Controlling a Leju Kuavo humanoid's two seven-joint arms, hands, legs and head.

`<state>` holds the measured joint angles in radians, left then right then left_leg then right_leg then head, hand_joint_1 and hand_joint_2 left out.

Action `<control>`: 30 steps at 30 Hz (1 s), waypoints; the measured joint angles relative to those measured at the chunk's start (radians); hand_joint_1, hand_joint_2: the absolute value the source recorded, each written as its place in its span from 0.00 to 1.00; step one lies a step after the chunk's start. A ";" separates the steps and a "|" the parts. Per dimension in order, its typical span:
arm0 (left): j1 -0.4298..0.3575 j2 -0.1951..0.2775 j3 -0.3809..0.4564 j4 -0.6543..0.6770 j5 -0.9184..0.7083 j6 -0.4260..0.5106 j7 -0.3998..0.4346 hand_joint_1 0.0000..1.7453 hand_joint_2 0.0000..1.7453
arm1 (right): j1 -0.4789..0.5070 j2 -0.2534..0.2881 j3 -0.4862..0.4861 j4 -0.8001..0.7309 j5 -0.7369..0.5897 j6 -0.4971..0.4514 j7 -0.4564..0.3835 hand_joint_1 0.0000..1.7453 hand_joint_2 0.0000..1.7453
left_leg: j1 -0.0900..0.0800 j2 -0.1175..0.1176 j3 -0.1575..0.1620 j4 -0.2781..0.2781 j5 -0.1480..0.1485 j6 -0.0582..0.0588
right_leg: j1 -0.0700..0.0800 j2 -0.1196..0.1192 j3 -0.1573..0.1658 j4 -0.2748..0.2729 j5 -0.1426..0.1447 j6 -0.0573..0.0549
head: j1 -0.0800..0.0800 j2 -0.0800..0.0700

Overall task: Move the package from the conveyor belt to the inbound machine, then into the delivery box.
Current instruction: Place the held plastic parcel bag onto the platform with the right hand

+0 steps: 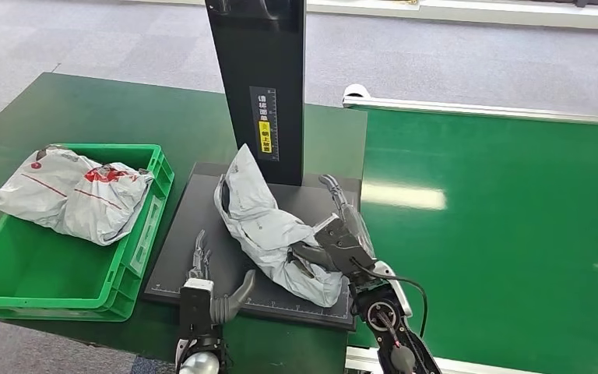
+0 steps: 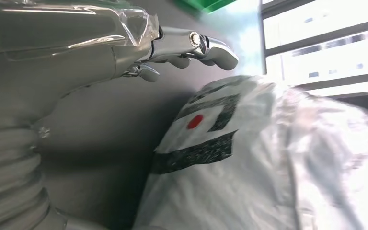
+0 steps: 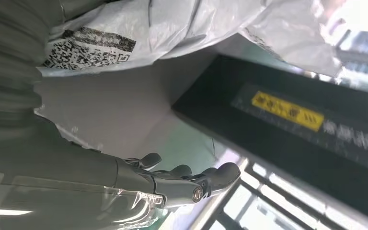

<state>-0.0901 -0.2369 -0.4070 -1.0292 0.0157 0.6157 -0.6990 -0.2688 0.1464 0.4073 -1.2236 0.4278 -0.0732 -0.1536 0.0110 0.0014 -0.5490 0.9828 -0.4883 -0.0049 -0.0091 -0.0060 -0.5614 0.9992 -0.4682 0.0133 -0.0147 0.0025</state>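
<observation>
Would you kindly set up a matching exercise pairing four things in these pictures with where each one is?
Things:
1. grey package
2. white package
3. left hand
4. conveyor belt

Places:
A. in the green bin
B. at the front edge of the black platform, beside the grey package
C. on the black platform, against the upright column
D. right of the platform

Pairs: 1-C, 2-A, 3-B, 4-D
</observation>
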 joint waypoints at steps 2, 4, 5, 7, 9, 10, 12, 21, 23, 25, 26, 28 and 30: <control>0.007 0.010 0.005 -0.036 -0.040 -0.001 0.004 0.00 1.00 | 0.006 0.005 -0.021 0.002 -0.032 -0.050 -0.077 0.00 1.00 | 0.000 0.000 0.000 0.000 0.000 0.000 | 0.000 0.000 0.000 0.000 0.000 0.000 | 0.000 0.000; 0.011 0.021 0.018 -0.074 -0.074 -0.005 0.008 0.00 1.00 | 0.020 0.012 -0.048 -0.004 -0.092 -0.096 -0.193 0.00 1.00 | 0.000 0.000 0.000 0.000 0.000 0.000 | 0.000 0.000 0.000 0.000 0.000 0.000 | 0.000 0.000; 0.012 0.026 0.028 -0.093 -0.087 -0.007 0.007 0.00 1.00 | 0.029 0.016 -0.064 -0.014 -0.129 -0.117 -0.262 0.00 1.00 | 0.000 0.000 0.000 0.000 0.000 0.000 | 0.000 0.000 0.000 0.000 0.000 0.000 | 0.000 0.000; 0.011 0.034 0.050 -0.128 -0.108 -0.008 0.004 0.00 1.00 | 0.051 0.025 -0.092 -0.050 -0.199 -0.154 -0.401 0.00 1.00 | 0.000 0.000 0.000 0.000 0.000 0.000 | 0.000 0.000 0.000 0.000 0.000 0.000 | 0.000 0.000; 0.010 0.040 0.071 -0.162 -0.123 -0.008 0.002 0.00 1.00 | 0.073 0.031 -0.109 -0.105 -0.236 -0.185 -0.481 0.00 1.00 | 0.000 0.000 0.000 0.000 0.000 0.000 | 0.000 0.000 -0.001 0.000 0.000 0.000 | 0.000 0.000; 0.010 0.043 0.080 -0.177 -0.127 -0.008 0.001 0.00 1.00 | 0.081 0.032 -0.115 -0.134 -0.244 -0.197 -0.494 0.00 1.00 | 0.000 0.001 0.000 0.000 0.000 0.000 | 0.000 0.001 -0.001 0.000 0.000 0.000 | 0.000 0.000; 0.009 0.049 0.095 -0.202 -0.131 -0.008 0.001 0.00 1.00 | 0.094 0.033 -0.121 -0.181 -0.250 -0.207 -0.498 0.00 1.00 | 0.000 0.001 0.000 0.000 0.000 0.000 | 0.000 0.001 0.000 0.000 0.000 0.000 | 0.000 0.000; 0.010 0.061 0.118 -0.241 -0.131 -0.008 0.000 0.00 1.00 | 0.116 0.034 -0.132 -0.254 -0.252 -0.210 -0.497 0.00 1.00 | 0.000 0.001 0.001 0.000 0.000 0.000 | 0.000 0.001 0.000 0.000 0.000 0.000 | 0.000 0.000; 0.010 0.061 0.119 -0.243 -0.131 -0.008 0.000 0.00 1.00 | 0.117 0.034 -0.132 -0.259 -0.253 -0.210 -0.498 0.00 1.00 | 0.000 0.001 0.001 0.000 0.000 0.000 | 0.000 0.001 0.000 0.000 0.000 0.000 | 0.000 0.000; 0.010 0.061 0.120 -0.246 -0.131 -0.008 0.000 0.00 1.00 | 0.118 0.034 -0.133 -0.263 -0.253 -0.210 -0.498 0.00 1.00 | 0.000 0.001 0.001 0.000 0.000 0.000 | 0.000 0.001 0.000 0.000 0.000 0.000 | 0.000 0.000; 0.010 0.061 0.121 -0.247 -0.132 -0.007 0.000 0.00 1.00 | 0.118 0.034 -0.133 -0.264 -0.254 -0.211 -0.498 0.00 1.00 | 0.000 0.001 0.001 0.000 0.000 0.000 | 0.000 0.001 0.000 0.000 0.000 0.000 | 0.000 0.000; 0.012 0.063 0.124 -0.252 -0.139 0.003 0.000 0.00 1.00 | 0.120 0.034 -0.134 -0.269 -0.264 -0.217 -0.498 0.00 1.00 | 0.000 0.001 0.001 0.000 0.000 0.000 | 0.000 0.001 0.000 0.000 0.000 0.000 | 0.000 0.000; 0.017 0.070 0.128 -0.271 -0.147 0.017 0.000 0.00 1.00 | 0.126 0.034 -0.140 -0.287 -0.291 -0.224 -0.494 0.00 1.00 | 0.000 0.001 0.001 0.000 0.000 0.000 | 0.000 0.001 0.000 0.000 0.000 0.000 | 0.000 0.000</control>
<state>-0.0735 -0.1666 -0.2786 -1.3007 -0.1309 0.6331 -0.6993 -0.1425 0.1800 0.2677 -1.5110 0.1369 -0.2969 -0.6479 0.0110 0.0019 -0.5480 0.9827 -0.4883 -0.0050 -0.0091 -0.0052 -0.5612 0.9993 -0.4679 0.0129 -0.0147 0.0025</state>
